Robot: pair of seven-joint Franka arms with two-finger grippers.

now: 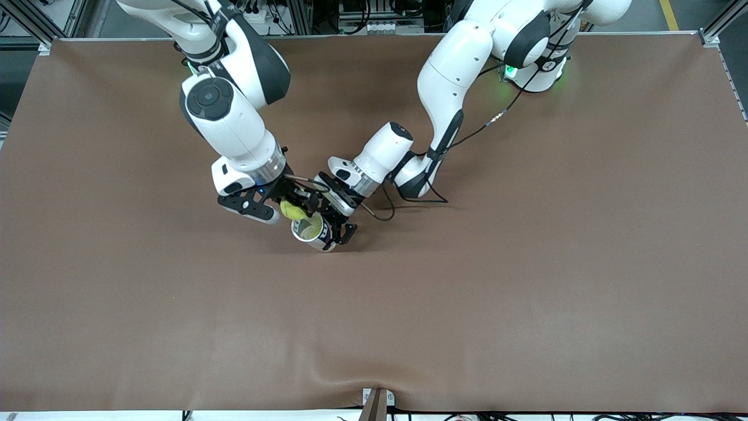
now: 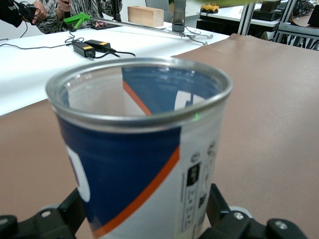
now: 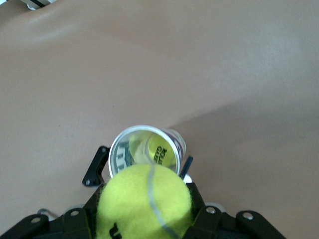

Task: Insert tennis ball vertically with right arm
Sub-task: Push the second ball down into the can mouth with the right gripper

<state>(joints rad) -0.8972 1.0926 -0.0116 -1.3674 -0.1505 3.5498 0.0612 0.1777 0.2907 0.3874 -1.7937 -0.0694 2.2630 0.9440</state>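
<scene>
A yellow tennis ball point(image 1: 292, 209) is held in my right gripper point(image 1: 294, 206), just above the open mouth of a tall can point(image 1: 312, 231). In the right wrist view the ball point(image 3: 144, 201) fills the space between the fingers, with the can point(image 3: 147, 149) below it and another yellow ball point(image 3: 160, 152) inside the can. My left gripper point(image 1: 338, 225) is open around the can, which stands upright on the table. In the left wrist view the blue, white and orange can point(image 2: 142, 159) stands between the fingers point(image 2: 219, 209).
The brown table mat point(image 1: 526, 263) is bare below the can. A cable point(image 1: 380, 210) loops from the left wrist onto the mat. In the left wrist view a white bench point(image 2: 60, 64) with tools lies off the table's edge.
</scene>
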